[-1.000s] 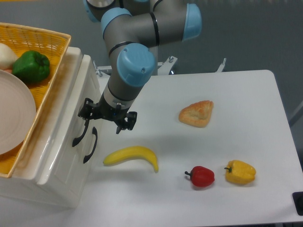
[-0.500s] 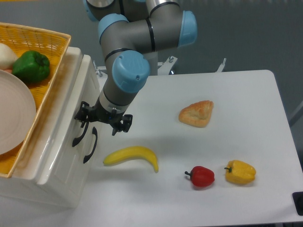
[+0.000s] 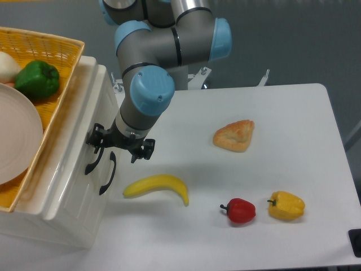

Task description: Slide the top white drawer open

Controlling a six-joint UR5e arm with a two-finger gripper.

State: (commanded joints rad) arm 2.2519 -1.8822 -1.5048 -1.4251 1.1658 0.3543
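At cabinet front, left of table: gripper fingers spread open, one fingertip at upper black handle, the other out toward table side; contact not discernible. Nothing clamped yet. Top white drawer shut, flush with cabinet, upper of two fronts; lower handle just beside. Glossy plastic face, likely slick and rigid, no purchase there; curved handle the only sensible hold, pinch across its bow. Probably light, may bind on runners. Wicker basket on top. Banana lying near, on table.
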